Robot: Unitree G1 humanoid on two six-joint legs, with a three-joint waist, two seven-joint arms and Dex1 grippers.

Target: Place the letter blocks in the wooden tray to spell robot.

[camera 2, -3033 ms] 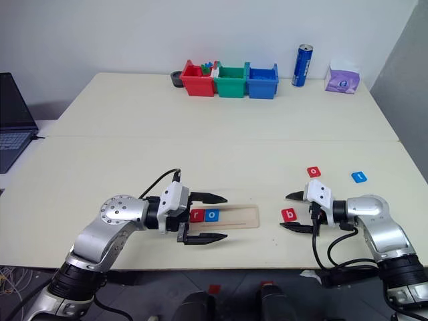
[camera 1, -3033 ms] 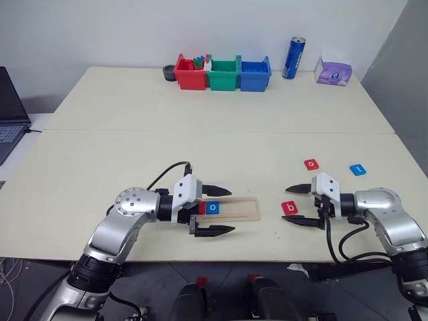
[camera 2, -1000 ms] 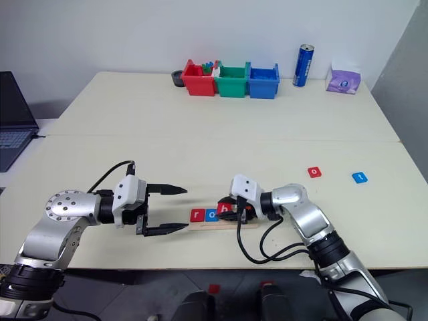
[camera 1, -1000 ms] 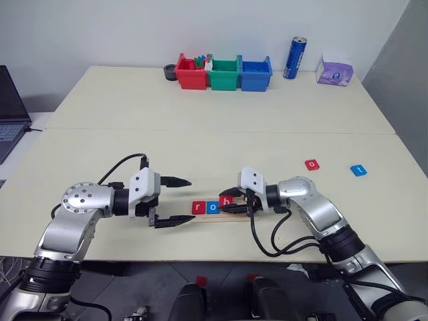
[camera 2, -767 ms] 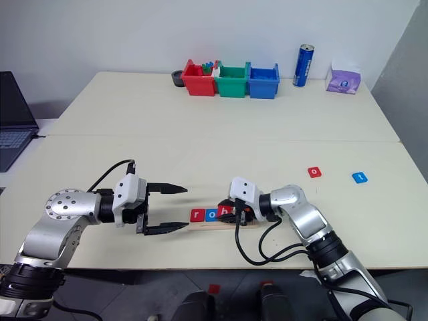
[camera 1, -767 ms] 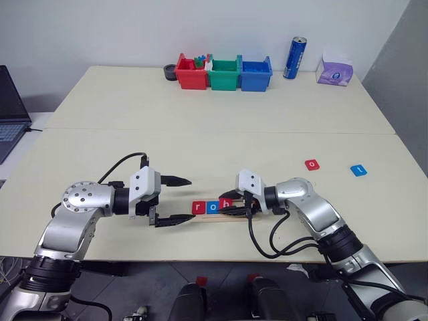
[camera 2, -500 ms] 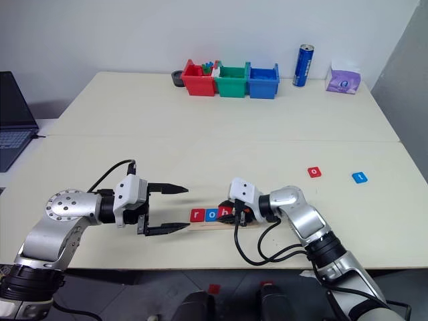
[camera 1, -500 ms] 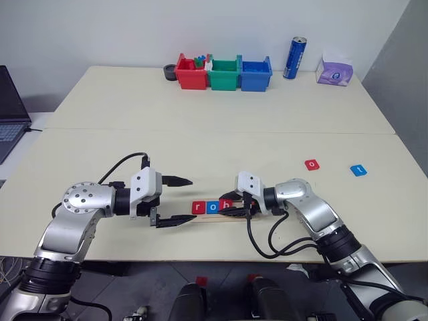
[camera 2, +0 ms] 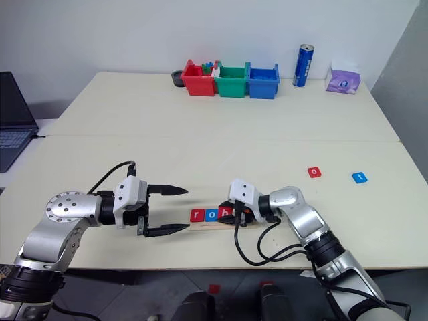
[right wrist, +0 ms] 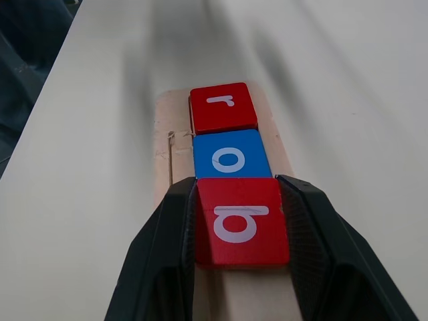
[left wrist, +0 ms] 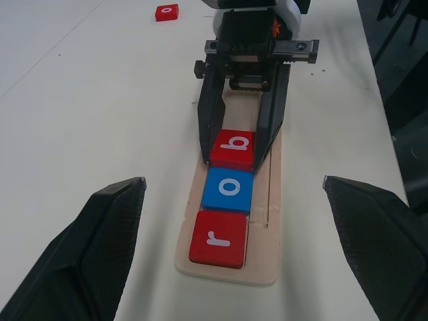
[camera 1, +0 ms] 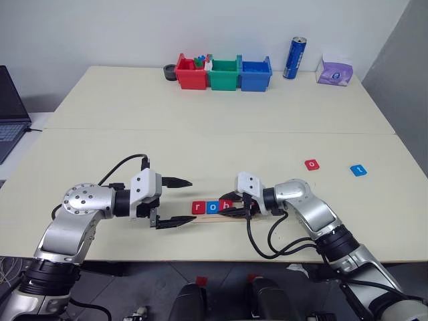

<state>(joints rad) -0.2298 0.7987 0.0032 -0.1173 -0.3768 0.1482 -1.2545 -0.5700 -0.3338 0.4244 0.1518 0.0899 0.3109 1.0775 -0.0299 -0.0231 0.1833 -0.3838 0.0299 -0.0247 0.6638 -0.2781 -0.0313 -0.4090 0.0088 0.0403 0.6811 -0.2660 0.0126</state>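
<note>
Far left: laptop (camera 1: 8, 110) at the table's edge. Left gripper (camera 1: 179, 201) spread wide, empty, just short of the wooden tray's (left wrist: 267, 231) left end. In the tray, touching in a row: red r block (left wrist: 219, 239), blue o block (left wrist: 229, 189), red b block (right wrist: 241, 220) (pinched by the right gripper (right wrist: 239, 257)). Rest of the groove free. Rightward, on open table: red o block (camera 1: 311, 164), then blue t block (camera 1: 358, 170), well apart from the tray.

Looks like a lab/office: plain white wall, pale tabletop (camera 1: 214, 107), laptop (camera 1: 10, 110) at 9 o'clock, sorting bins (camera 1: 224, 73) at 12.
</note>
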